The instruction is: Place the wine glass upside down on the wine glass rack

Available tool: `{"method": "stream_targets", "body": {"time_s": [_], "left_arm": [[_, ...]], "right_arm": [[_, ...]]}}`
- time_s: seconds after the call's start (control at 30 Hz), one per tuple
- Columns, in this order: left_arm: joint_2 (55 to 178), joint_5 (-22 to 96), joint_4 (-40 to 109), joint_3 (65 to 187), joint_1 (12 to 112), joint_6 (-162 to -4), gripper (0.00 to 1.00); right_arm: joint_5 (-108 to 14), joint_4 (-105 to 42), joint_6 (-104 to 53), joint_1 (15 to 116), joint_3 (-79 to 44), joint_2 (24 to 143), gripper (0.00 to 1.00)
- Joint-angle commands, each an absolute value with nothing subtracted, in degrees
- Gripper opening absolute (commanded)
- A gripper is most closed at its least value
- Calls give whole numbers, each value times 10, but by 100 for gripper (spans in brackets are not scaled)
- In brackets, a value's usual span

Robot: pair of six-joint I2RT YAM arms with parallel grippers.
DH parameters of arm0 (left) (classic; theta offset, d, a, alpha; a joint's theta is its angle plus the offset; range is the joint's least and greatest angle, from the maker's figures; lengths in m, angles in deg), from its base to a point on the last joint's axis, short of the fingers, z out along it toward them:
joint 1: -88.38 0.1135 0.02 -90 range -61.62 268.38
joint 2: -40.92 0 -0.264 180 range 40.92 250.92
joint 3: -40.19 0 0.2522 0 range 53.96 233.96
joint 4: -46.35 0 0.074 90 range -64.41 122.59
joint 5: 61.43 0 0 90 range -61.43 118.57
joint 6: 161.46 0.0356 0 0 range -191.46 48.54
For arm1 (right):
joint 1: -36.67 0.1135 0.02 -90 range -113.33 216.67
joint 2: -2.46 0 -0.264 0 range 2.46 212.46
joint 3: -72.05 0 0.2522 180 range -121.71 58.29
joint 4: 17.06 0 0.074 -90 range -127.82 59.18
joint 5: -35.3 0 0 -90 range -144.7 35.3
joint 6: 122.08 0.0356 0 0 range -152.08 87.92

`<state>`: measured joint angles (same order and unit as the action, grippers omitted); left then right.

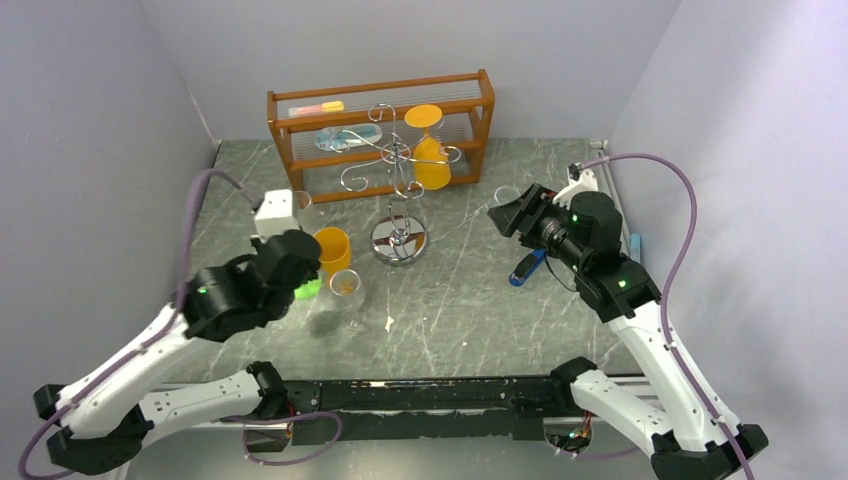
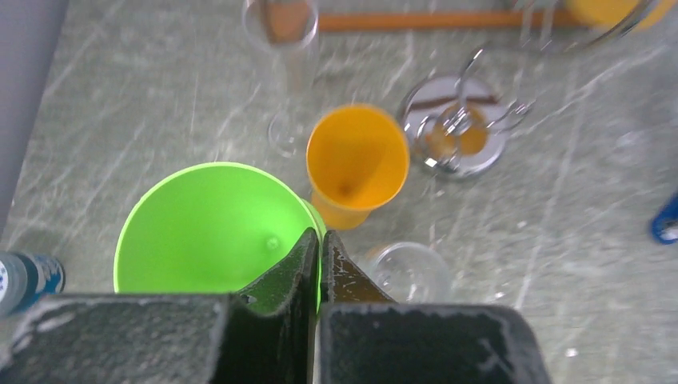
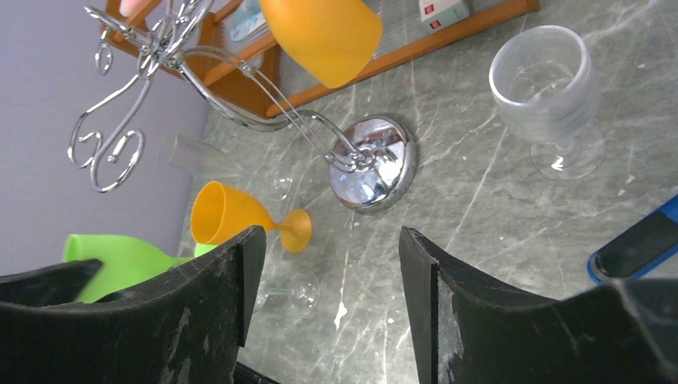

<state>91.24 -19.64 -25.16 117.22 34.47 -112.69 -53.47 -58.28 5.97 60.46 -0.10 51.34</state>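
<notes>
A green wine glass (image 2: 208, 228) is held above the table at the left, and my left gripper (image 2: 321, 236) is shut on the near side of its rim, one finger inside the bowl and one outside. In the top view the glass (image 1: 307, 289) shows just past the left gripper (image 1: 290, 280). The silver wine glass rack (image 1: 398, 160) stands mid-table on its round shiny base (image 3: 376, 164). An orange glass (image 1: 431, 160) hangs upside down from it. My right gripper (image 3: 328, 240) stands open and empty to the right of the rack.
An orange glass (image 2: 356, 160) and a small clear glass (image 2: 409, 272) stand right next to the green one. A frosted clear glass (image 3: 548, 80) and a blue object (image 3: 640, 244) are near the right gripper. A tall clear glass (image 2: 284, 32) and a wooden shelf (image 1: 380, 135) stand behind.
</notes>
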Motion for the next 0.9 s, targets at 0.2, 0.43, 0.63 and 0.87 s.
{"method": "stream_targets", "body": {"time_s": [0.2, 0.43, 0.63, 0.87], "left_arm": [[909, -124, -330, 1435, 349, -981, 5], [903, 18, -243, 1457, 348, -936, 5], [883, 194, -61, 1359, 348, -961, 5], [892, 263, 96, 1251, 348, -997, 5]], "right_arm": [[-460, -511, 87, 603, 52, 505, 68], [-426, -430, 183, 603, 117, 477, 70], [-416, -373, 360, 603, 189, 415, 69], [-482, -448, 424, 603, 188, 352, 70]]}}
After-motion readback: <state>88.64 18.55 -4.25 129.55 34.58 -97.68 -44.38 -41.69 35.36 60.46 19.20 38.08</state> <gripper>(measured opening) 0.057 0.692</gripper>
